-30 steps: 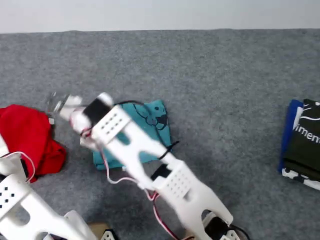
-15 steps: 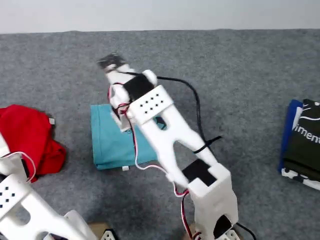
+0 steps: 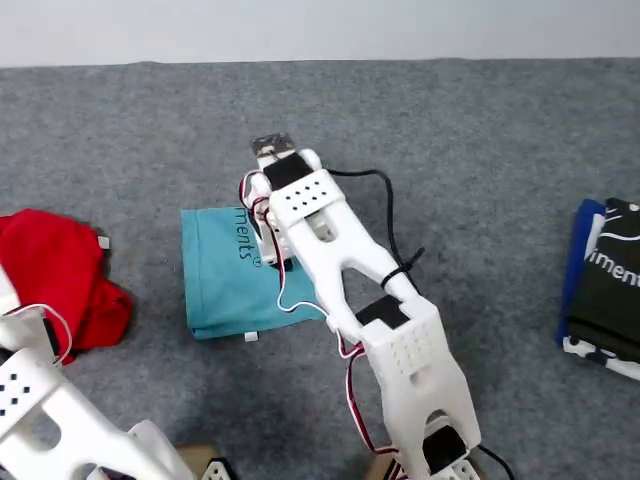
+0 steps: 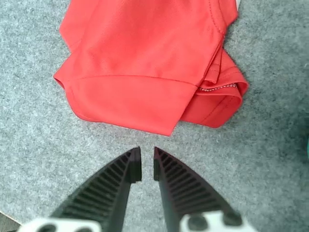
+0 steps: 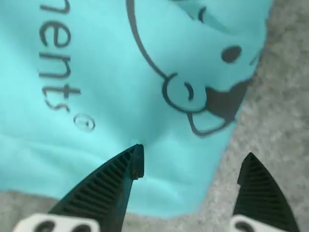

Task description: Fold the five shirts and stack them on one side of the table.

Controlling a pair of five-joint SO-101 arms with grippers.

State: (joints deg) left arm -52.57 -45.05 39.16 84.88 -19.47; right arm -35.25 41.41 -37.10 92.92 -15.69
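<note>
A teal shirt (image 3: pixel 220 275) lies folded in a rough square left of the table's middle, print facing up. My right arm (image 3: pixel 310 205) stretches over its right part. In the right wrist view my right gripper (image 5: pixel 193 162) is open just above the teal shirt (image 5: pixel 96 72), near the edge by the bear print. A crumpled red shirt (image 3: pixel 55 265) lies at the far left. My left gripper (image 4: pixel 147 154) hovers slightly open and empty just short of the red shirt (image 4: pixel 145 63). A stack of folded shirts (image 3: pixel 605 290), black on blue, sits at the right edge.
Grey felt (image 3: pixel 460 150) covers the table, with bare room in the middle and at the back. The left arm's white body (image 3: pixel 40 400) occupies the front left corner. The right arm's base stands at the front centre.
My right arm has swung to the right, from beside the red shirt to over the teal shirt's right part, uncovering the shirt's left side. The left arm has stayed put.
</note>
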